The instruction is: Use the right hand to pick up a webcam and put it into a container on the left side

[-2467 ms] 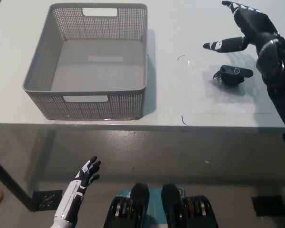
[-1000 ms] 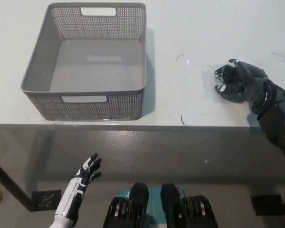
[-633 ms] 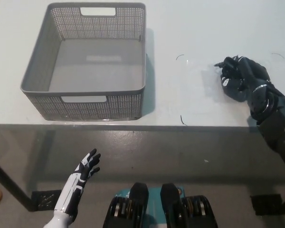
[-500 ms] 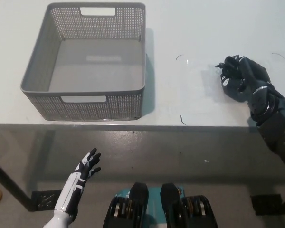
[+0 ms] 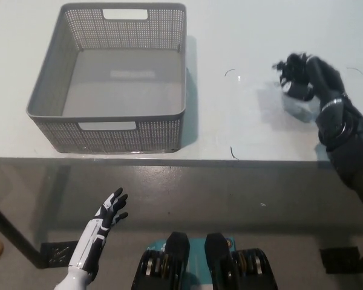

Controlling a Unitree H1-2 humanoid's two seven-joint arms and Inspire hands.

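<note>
head view looks steeply down on a pale counter point(image 5: 242, 36) with a grey perforated basket point(image 5: 54, 130) on its left part, well apart from the action on the right. the black right hand point(image 5: 305, 75) sits over the right part of the counter, its forearm rising from the lower right edge of the frame and angling up and inward. the wrist is bent so the hand curls toward the picture's left, and its fingers point(image 5: 288, 65) are wrapped closed around a small dark webcam point(image 5: 294, 89). black on black makes the webcam's outline hard to separate from the hand, so only a dark lump under the curled fingers can be made out. a soft shadow lies on the counter just below and left of the hand, set slightly off from it, which suggests the hand and webcam are raised off the surface.

the white left hand point(image 5: 106, 219) rests low at the lower left, below the counter's front edge, fingers spread and holding nothing.
</note>
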